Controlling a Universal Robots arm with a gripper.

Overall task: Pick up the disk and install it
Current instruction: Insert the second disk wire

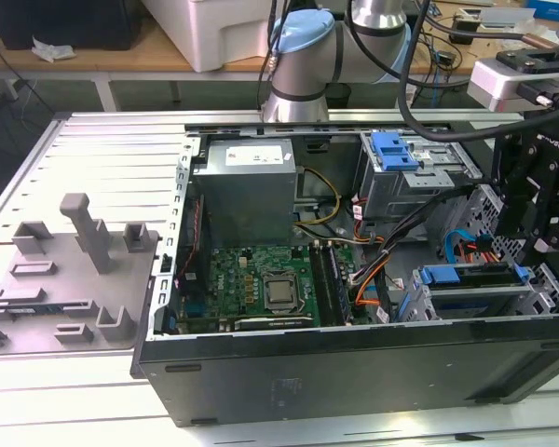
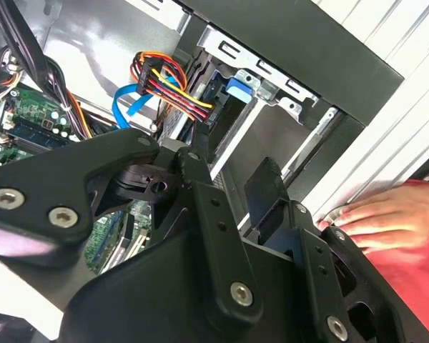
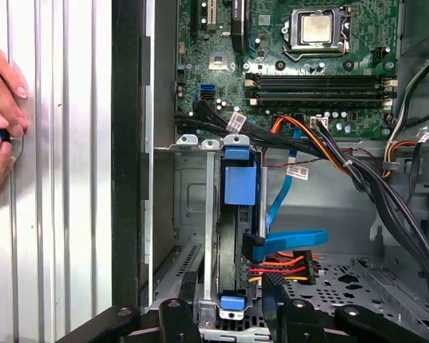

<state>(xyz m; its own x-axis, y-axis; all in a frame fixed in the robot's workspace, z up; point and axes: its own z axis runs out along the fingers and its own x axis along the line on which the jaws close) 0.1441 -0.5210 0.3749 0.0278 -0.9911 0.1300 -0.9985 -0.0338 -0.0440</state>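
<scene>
The disk (image 1: 470, 279) stands on edge in the grey drive cage at the case's front corner, on the exterior view's right, with its blue bracket along the top. In the first wrist view the disk (image 3: 236, 229) is edge-on, with a blue data plug and red-yellow-black power wires at its side. My gripper (image 1: 543, 244) hangs just above that end of the cage. Its black fingers (image 3: 177, 320) stand apart on either side of the disk's blue end clip. In the second wrist view the gripper (image 2: 232, 182) is open with nothing between its fingers, the disk (image 2: 225, 107) beyond.
A grey power-supply box (image 1: 247, 191) and the motherboard (image 1: 261, 279) fill the case's left half. A second cage with a blue latch (image 1: 396, 149) sits at the back. Cable bundles (image 3: 357, 171) cross beside the disk. A grey fixture plate (image 1: 65, 270) lies outside. A person's hand (image 3: 1, 107) rests on the table.
</scene>
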